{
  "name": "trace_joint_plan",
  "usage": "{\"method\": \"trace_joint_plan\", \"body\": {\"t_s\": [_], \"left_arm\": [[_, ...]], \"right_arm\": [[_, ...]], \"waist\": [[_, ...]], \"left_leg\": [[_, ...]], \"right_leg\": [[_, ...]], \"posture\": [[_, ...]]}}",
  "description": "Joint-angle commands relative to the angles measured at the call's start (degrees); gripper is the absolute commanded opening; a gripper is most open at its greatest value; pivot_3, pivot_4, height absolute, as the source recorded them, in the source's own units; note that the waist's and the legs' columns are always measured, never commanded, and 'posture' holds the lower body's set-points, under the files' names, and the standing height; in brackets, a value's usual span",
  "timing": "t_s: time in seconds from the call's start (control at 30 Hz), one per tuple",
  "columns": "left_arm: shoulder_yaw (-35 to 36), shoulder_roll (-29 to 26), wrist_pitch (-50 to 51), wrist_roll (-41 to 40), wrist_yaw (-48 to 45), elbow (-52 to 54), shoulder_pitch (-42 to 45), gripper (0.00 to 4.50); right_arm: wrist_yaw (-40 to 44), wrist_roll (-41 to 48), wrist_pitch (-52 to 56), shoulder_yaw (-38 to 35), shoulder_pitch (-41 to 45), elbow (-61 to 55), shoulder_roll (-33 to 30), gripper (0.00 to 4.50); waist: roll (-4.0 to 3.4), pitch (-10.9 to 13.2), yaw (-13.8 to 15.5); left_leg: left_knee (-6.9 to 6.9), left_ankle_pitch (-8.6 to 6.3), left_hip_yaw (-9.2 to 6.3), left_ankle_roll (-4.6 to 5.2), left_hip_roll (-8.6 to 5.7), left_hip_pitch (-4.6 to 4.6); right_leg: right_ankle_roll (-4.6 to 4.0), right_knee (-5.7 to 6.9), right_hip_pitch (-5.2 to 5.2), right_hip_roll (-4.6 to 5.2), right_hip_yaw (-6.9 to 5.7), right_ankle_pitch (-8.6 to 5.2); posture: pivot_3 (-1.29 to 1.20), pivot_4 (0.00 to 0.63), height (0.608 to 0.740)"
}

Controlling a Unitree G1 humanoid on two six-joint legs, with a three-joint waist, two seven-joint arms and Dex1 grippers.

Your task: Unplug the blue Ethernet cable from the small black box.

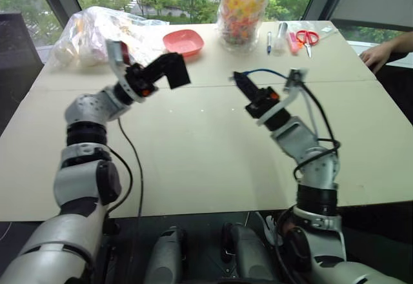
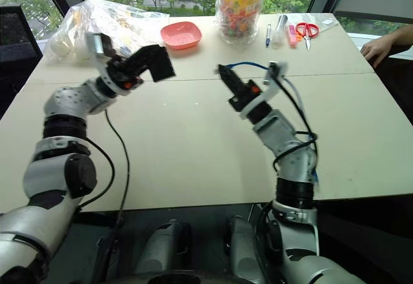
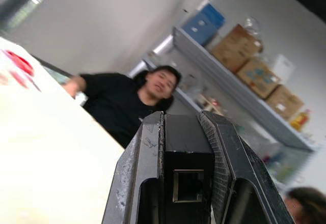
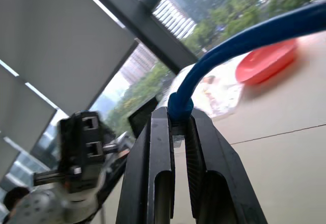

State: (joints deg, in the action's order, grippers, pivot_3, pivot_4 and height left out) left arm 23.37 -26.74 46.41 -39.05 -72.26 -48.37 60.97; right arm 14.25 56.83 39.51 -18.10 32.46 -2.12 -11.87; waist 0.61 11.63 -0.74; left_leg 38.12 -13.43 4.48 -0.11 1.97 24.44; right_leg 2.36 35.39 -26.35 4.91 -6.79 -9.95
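Note:
The small black box [image 1: 175, 71] is held up above the table [image 1: 193, 161], with my left gripper [image 1: 169, 68] shut on it. In the left wrist view the box [image 3: 186, 142] sits between the two fingers, and its square port faces the camera with nothing in it. To the right, apart from the box, my right gripper [image 1: 240, 81] is shut on the end of the blue Ethernet cable [image 1: 264, 72]. The cable arcs back over that wrist. In the right wrist view the blue Ethernet cable [image 4: 244, 40] rises out from between the fingers; its plug is hidden by them.
At the table's far side stand a pink bowl [image 1: 183, 41], a jar of colourful sweets [image 1: 243, 10], a clear plastic bag [image 1: 97, 32], pens [image 1: 269, 40] and red scissors [image 1: 308, 37]. A person's hand [image 1: 377, 55] rests at the far right edge.

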Motion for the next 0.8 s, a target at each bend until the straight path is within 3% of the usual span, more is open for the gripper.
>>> {"method": "trace_joint_plan", "body": {"t_s": [0.03,0.3,0.4,0.53,0.57,0.67,0.8], "left_arm": [[-1.9,1.6,-6.1,2.8,3.3,1.5,0.6,0.50],[-10.1,8.3,-24.2,12.6,11.1,7.9,-2.6,0.50],[-12.8,11.1,-29.6,15.4,13.4,10.1,-4.6,0.50],[-14.9,13.3,-34.9,18.0,15.8,10.6,-6.4,0.50],[-15.2,13.8,-36.3,18.5,16.7,10.4,-6.6,0.50],[-16.4,15.1,-40.3,21.2,19.9,7.3,-6.4,0.50],[-18.3,16.3,-45.8,24.8,22.4,3.3,-5.5,0.50]], "right_arm": [[3.2,-5.3,-1.3,2.0,4.7,2.9,-4.5,0.06],[6.8,-25.1,-10.3,8.7,16.8,27.0,-13.2,0.06],[8.9,-34.4,-18.1,13.1,20.2,42.4,-14.3,0.06],[12.0,-37.7,-24.5,12.2,22.7,55.2,-13.3,0.06],[12.4,-38.0,-25.5,11.7,23.2,57.3,-13.1,0.85],[13.7,-39.4,-28.0,11.3,23.6,60.8,-12.8,2.08],[14.5,-41.2,-26.6,11.7,23.0,59.2,-12.9,4.20]], "waist": [[0.00,0.0,0.1],[0.00,0.0,0.0],[0.01,0.0,-0.1],[0.00,0.0,-0.1],[0.00,0.0,-0.1],[0.01,0.0,-0.2],[0.01,0.0,-0.1]], "left_leg": [[0.00,0.00,0.00,0.00,0.00,0.00],[0.01,0.00,0.17,0.00,-0.06,0.02],[-0.04,-0.01,0.28,0.02,-0.06,0.01],[-0.03,-0.01,0.31,0.03,-0.06,0.02],[-0.03,0.00,0.31,0.03,-0.06,0.02],[-0.02,0.00,0.32,0.03,-0.06,0.02],[0.01,0.00,0.33,0.03,-0.05,-0.01]], "right_leg": [[0.00,0.00,0.01,0.00,0.00,0.00],[-0.05,-0.02,0.00,0.04,0.03,0.05],[-0.06,-0.04,-0.02,0.01,0.04,0.05],[-0.06,-0.05,-0.01,0.02,0.04,0.05],[-0.06,-0.04,-0.02,0.02,0.04,0.05],[-0.06,-0.03,-0.02,0.02,0.04,0.06],[0.05,-0.02,0.01,0.02,0.05,0.05]], "posture": [[0.00,0.150,0.740],[0.00,0.150,0.740],[0.00,0.150,0.740],[0.00,0.150,0.740],[0.00,0.150,0.740],[0.00,0.150,0.740],[0.00,0.150,0.740]]}}
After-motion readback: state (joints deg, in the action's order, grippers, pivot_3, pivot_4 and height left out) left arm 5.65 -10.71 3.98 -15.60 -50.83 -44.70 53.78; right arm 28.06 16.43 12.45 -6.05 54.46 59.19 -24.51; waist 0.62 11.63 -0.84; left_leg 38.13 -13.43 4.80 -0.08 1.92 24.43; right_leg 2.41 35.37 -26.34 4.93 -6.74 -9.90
